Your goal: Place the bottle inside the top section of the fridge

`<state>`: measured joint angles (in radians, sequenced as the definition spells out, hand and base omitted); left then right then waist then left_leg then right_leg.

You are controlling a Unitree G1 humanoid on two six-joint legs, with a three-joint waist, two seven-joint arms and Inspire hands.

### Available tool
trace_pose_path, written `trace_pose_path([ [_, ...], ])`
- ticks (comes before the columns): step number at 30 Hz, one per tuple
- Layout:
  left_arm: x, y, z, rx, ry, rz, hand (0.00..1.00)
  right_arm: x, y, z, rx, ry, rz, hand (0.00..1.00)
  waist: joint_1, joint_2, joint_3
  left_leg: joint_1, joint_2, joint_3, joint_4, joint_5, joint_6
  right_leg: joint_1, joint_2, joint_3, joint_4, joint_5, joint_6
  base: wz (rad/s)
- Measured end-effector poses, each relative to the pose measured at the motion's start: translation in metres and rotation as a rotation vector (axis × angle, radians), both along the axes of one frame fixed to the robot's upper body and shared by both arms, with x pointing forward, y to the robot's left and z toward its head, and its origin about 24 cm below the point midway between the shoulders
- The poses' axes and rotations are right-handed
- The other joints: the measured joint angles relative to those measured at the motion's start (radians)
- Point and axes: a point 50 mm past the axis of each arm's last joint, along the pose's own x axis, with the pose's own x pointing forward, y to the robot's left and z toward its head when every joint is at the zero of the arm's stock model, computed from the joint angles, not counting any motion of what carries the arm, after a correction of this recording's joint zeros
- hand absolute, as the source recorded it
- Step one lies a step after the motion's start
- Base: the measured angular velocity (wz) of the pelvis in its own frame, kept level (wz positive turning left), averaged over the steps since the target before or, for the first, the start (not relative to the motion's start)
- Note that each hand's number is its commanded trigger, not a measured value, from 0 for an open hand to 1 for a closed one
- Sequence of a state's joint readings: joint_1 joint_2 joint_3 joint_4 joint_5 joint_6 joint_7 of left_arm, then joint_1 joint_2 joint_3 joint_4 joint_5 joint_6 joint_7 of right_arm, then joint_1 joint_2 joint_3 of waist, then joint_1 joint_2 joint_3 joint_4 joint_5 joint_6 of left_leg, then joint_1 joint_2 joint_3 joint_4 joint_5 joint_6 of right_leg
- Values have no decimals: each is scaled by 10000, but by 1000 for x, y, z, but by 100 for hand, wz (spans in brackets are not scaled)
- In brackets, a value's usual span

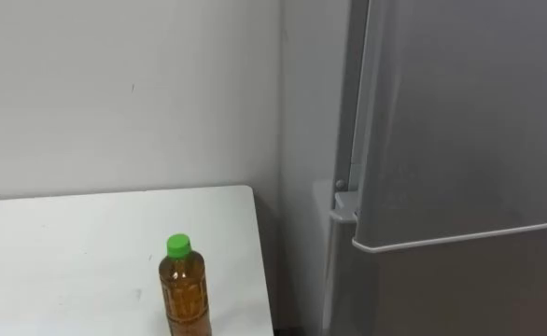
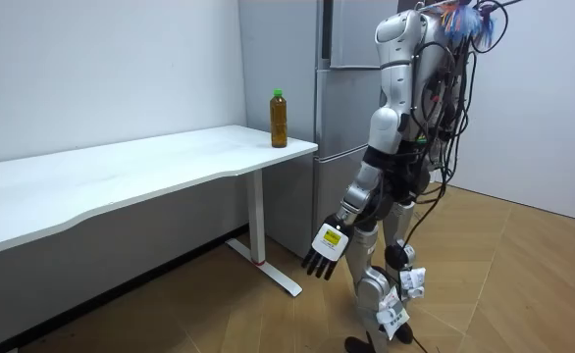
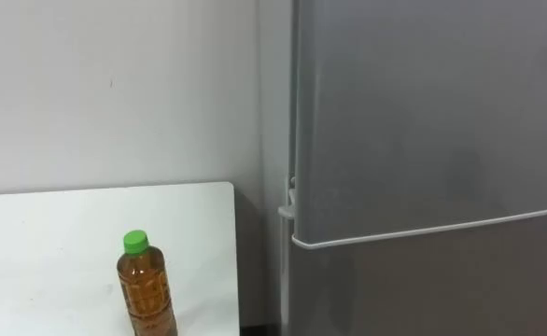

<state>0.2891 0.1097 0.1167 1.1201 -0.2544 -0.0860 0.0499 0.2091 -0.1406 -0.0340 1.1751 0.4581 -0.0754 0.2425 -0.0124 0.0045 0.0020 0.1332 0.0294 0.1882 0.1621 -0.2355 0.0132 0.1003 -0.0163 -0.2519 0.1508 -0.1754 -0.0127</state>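
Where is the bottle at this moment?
In the eye views the bottle stands upright on the white table, near its right edge, left of the grey fridge.

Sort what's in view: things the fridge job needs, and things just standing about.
Job: bottle, upright, green cap on; fridge, upper door closed; left hand, hanging open at the robot's side.
Just about: white table, merely bearing the bottle; wall.
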Motion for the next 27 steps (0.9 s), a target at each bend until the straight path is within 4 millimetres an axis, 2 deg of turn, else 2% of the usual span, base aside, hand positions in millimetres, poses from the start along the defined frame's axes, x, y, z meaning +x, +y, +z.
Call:
trace_pose_path([
  [10,8,1,0,415,196,-1308,0,0,-1,0,-3,17,17,0,-95,27,-9,-19,-23,50,-14,1,1,40,-8,5,9,0,3,0],
  [19,8,0,0,535,276,-1228,0,0,-1,0,14,15,4,0,-90,23,-4,15,-22,17,7,1,1,73,-6,35,-6,-2,5,0],
  [27,20,8,2,1065,-16,-763,0,1,-1,0,-87,86,-9,0,25,31,4,23,-14,-22,32,1,1,40,-9,-5,-8,-3,5,0],
])
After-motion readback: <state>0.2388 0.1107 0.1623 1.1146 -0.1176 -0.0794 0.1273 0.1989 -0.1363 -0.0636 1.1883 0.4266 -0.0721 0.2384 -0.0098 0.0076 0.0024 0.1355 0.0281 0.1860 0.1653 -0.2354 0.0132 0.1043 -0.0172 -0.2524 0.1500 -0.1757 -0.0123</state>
